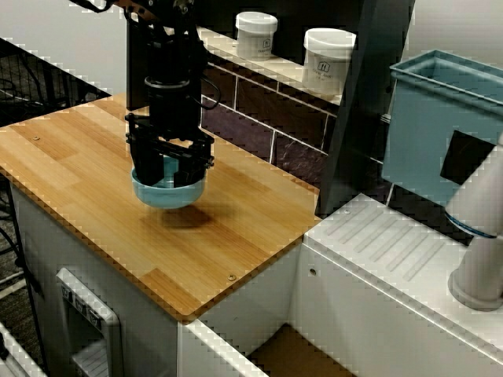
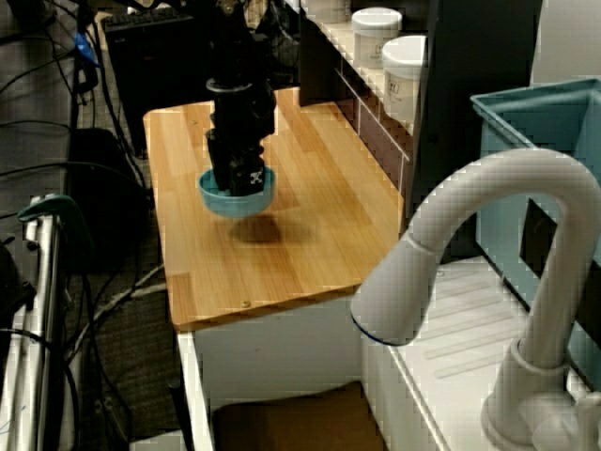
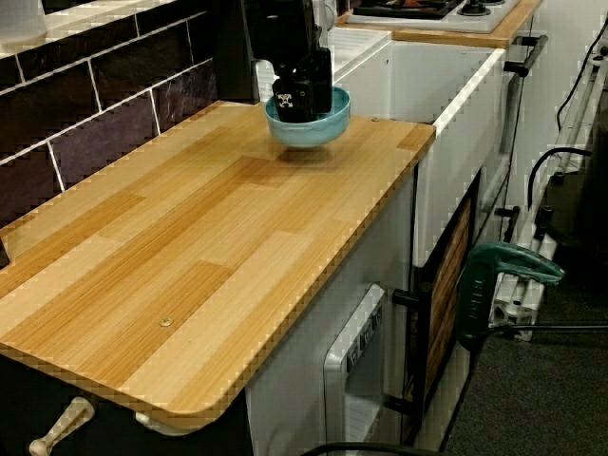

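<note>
My black gripper (image 1: 171, 166) hangs straight down over the wooden counter (image 1: 94, 173) and is almost fully open, holding a light blue bowl (image 1: 169, 194). Both fingers are inside the bowl. The bowl hangs level a little above the wood, with its shadow just below and to the right. In the view over the tap, the gripper (image 2: 242, 180) and bowl (image 2: 235, 199) are near the counter's middle. In the view along the counter, the bowl (image 3: 309, 125) is at the far end under the gripper (image 3: 296, 103).
Two white jars (image 1: 256, 34) (image 1: 328, 61) stand on the tiled ledge behind the counter. A teal bin (image 1: 440, 133) and a white tap (image 2: 470, 244) are by the white draining board (image 1: 393, 243) to the right. A green clamp (image 3: 503, 275) stands beside the counter's front.
</note>
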`<state>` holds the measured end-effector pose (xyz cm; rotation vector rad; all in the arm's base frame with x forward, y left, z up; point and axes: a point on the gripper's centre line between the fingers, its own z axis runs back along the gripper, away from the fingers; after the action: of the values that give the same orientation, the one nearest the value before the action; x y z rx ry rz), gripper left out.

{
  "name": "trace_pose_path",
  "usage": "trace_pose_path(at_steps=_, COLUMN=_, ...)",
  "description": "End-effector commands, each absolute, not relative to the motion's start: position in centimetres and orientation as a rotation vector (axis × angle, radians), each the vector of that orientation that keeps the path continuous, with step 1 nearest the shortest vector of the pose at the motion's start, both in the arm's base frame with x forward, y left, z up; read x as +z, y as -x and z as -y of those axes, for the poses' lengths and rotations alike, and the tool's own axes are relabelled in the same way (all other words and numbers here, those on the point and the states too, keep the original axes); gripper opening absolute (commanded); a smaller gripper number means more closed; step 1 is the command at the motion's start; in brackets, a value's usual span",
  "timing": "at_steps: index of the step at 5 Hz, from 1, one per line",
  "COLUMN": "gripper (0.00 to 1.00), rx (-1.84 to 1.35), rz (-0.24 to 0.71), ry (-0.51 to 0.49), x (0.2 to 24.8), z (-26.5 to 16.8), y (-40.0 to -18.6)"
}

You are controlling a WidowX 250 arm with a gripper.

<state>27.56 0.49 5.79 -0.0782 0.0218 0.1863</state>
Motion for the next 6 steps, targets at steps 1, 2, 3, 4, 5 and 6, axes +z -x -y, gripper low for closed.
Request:
trace_pose_path(at_steps=1, gripper=1.00, rx=0.201, rz=0.064, ry=0.091, x=9.2, z=-2.1, y=-28.4)
trace_pose_path(at_steps=2, gripper=1.00, rx=0.208, rz=0.065, ry=0.098, x=9.7, z=-2.7, y=-28.7)
trace_pose_path(at_steps=3, gripper=1.00, rx=0.218, rz=0.061, ry=0.100, x=9.8, z=-3.6, y=-29.3)
trace_pose_path(at_steps=4, gripper=1.00, rx=0.233, rz=0.066, ry=0.101, x=10.1, z=-4.7, y=-29.9)
trace_pose_path(at_steps=5, gripper=1.00, rx=0.244, rz=0.066, ry=0.104, x=10.4, z=-5.8, y=-30.1)
trace_pose_path(at_steps=6, gripper=1.00, rx=0.250, rz=0.075, ry=0.106, x=10.7, z=-6.7, y=-30.1)
